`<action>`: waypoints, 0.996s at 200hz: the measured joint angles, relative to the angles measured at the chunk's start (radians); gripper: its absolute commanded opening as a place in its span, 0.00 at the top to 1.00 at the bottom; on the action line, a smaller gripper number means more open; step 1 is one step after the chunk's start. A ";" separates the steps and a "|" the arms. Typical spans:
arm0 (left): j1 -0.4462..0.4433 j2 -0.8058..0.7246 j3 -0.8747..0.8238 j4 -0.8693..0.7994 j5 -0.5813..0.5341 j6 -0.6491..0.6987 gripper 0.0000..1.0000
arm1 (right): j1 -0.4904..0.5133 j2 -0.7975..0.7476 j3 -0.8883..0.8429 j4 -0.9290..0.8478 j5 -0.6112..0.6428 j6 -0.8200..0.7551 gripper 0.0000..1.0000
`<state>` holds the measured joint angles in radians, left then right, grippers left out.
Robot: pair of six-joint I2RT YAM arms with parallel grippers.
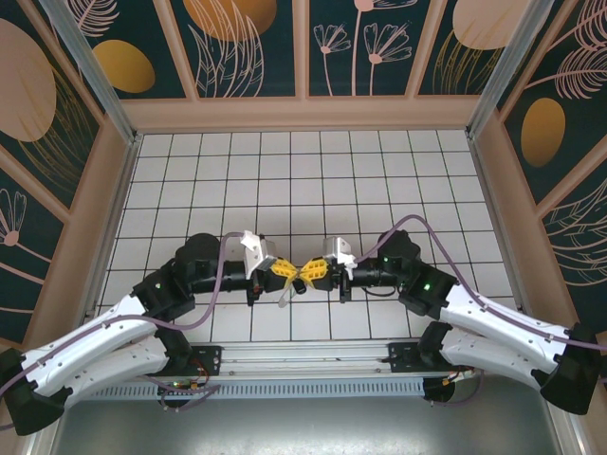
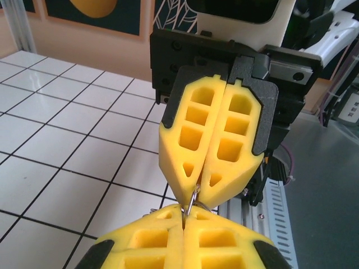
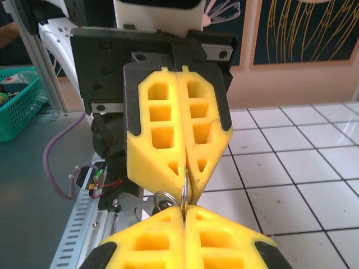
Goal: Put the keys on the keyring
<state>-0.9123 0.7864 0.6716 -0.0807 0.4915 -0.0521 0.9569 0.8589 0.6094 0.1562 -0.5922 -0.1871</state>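
Observation:
My left gripper [image 1: 287,273] and right gripper [image 1: 313,273] meet tip to tip above the table's near middle, both shut. A thin silvery metal ring, the keyring [image 3: 184,188], stands edge-on between them, pinched at one end in the left gripper [image 3: 183,171] and at the other in the right gripper [image 3: 184,209]. From the left wrist the ring [image 2: 194,197] runs from my left gripper [image 2: 185,213] up into the right gripper [image 2: 199,188]. A smaller round wire loop [image 3: 163,196] sticks out beside it. A pale piece [image 1: 285,296] dangles below the tips. The tiny key cannot be told apart.
The white tiled floor [image 1: 303,180] stretches behind the grippers to the patterned walls. A metal rail [image 1: 303,365] runs along the near edge just below the grippers. A green basket [image 3: 17,106] stands off the table beyond the left arm.

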 measured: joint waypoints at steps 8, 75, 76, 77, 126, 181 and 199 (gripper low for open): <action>0.001 0.008 0.007 -0.012 -0.003 0.004 0.98 | -0.003 0.010 0.017 -0.029 -0.002 -0.006 1.00; 0.003 0.012 -0.008 -0.032 -0.002 0.004 1.00 | -0.007 0.060 0.089 -0.193 -0.007 -0.043 1.00; 0.003 0.008 -0.012 -0.024 -0.002 0.003 1.00 | -0.007 0.060 0.089 -0.192 -0.007 -0.043 1.00; 0.003 0.006 -0.014 -0.021 -0.002 0.002 1.00 | -0.006 0.060 0.089 -0.191 -0.008 -0.043 1.00; 0.003 -0.073 -0.122 0.208 0.042 -0.096 1.00 | -0.002 0.021 0.077 -0.106 -0.039 -0.035 0.91; 0.003 -0.073 -0.161 0.352 0.076 -0.152 1.00 | -0.002 -0.001 0.062 -0.030 -0.059 -0.007 0.93; 0.004 -0.072 -0.170 0.380 0.078 -0.163 1.00 | -0.002 -0.004 0.062 -0.024 -0.063 0.004 1.00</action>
<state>-0.9085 0.7143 0.5014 0.2993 0.5694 -0.2153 0.9554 0.8547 0.6716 0.1322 -0.6548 -0.1833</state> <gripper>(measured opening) 0.041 0.040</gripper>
